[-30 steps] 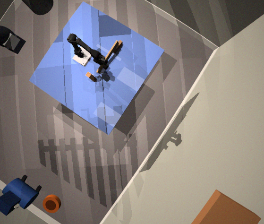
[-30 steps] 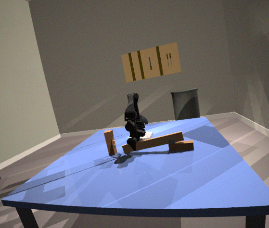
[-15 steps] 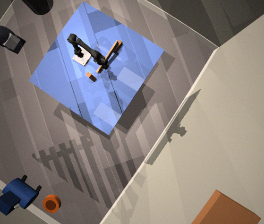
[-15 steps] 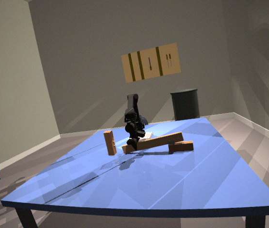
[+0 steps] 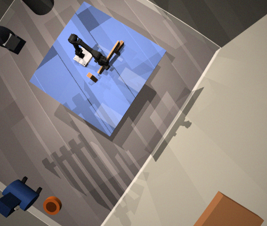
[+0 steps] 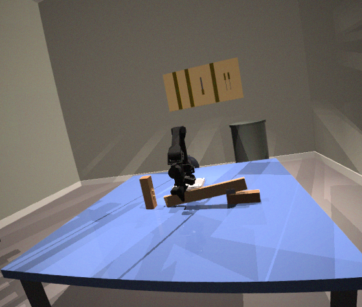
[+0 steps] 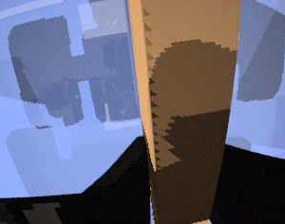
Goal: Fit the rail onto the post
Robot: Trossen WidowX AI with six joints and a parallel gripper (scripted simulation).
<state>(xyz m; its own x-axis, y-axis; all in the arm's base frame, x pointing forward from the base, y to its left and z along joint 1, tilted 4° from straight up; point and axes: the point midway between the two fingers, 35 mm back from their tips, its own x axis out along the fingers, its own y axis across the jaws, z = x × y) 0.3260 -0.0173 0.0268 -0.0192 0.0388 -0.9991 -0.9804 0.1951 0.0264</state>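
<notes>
Tan wood fills the space between my black fingertips: my pincer (image 5: pixel 106 66) (image 6: pixel 179 196) (image 7: pixel 161 140) is clamped on the long bed rail (image 5: pixel 111 51) (image 6: pixel 215 190) (image 7: pixel 193 85), one finger on each side, nearer its low end than its raised one. Down here I have little height to spare over the blue table (image 5: pixel 110 119) (image 6: pixel 240 250). To either side of my fingers, the blue surface spreads outward, and every table edge lies well apart from me.

Between the rail's low end and the upright wooden post (image 5: pixel 93 77) (image 6: pixel 147 192) is a narrow gap, so the two stand apart. Small pegs (image 6: pixel 153 193) show on the post's face toward the rail; their fine shape is hard to make out. My arm reaches over from the white base plate (image 5: pixel 85 64) (image 6: pixel 201 181), which sits to one side of the rail.

Plain and straight-edged, the rail slopes: its low end is down near the table, and its other end rises above the low footboard block (image 5: pixel 121 44) (image 6: pixel 244 198). A dark bracket (image 6: pixel 230 191) shows at that block; I cannot tell how the rail bears on it. My own shadow darkens part of the rail's broad face.
</notes>
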